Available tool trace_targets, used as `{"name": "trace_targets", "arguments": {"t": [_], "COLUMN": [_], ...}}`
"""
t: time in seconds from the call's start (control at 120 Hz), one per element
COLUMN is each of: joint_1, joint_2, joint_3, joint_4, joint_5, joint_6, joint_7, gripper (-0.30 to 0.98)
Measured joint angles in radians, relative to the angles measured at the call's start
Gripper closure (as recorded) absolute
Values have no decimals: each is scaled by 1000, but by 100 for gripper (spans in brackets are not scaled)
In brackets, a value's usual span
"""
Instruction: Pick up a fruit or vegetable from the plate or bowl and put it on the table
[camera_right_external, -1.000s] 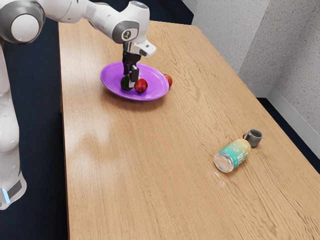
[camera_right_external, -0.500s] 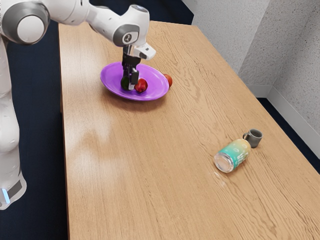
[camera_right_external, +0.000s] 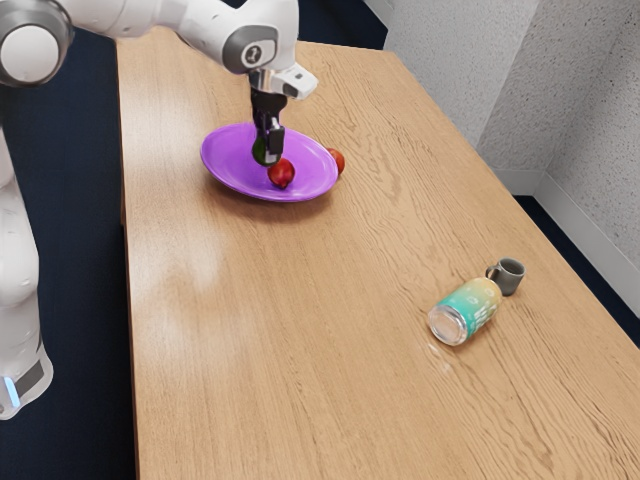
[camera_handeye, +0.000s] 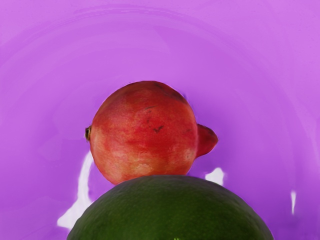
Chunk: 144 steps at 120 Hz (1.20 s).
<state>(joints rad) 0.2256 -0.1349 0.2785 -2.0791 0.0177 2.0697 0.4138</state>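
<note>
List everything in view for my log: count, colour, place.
Green fruit: 1, dark green, in the jaws over the plate
Red fruit: 1, red, on the plate
Plate: 1, purple, on the table
Orange-red fruit: 1, beside the plate, partly hidden
Container: 1, teal and yellow, lying near the mug
Mug: 1, grey, on the table
Table: 1, light wood
Floor: 1, dark blue, around the table
Arm: 1, white and grey
Jaws: one pair, black, shut on the green fruit

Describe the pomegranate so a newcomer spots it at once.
On the wooden table, find the purple plate. The pomegranate rests on it, round with a pointed crown. Its red sets it apart from the green fruit in the hand; the other reddish fruit is beyond the rim.
</note>
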Motion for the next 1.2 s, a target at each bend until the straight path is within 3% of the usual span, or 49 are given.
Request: {"name": "trace_targets", "arguments": {"t": [0.158, 0.408, 0.767, 0.892, 1.033, 1.2], "joint_1": [-11, -14, -17, -17, -16, -16], "joint_2": [-73, -68, -40, -39, -39, -41], "joint_3": [-129, -286, -381, -395, -406, -407], "joint_4": [5, 37, 73, 84, 87, 91], "joint_5": [3, -5, -7, -13, -29, -36], "joint_6": [-34, -63, -73, -80, -88, -96], "joint_7": [-3, -7, -22, -24, -16, -8], "gripper": [36, 42, 49, 40, 15, 5]}}
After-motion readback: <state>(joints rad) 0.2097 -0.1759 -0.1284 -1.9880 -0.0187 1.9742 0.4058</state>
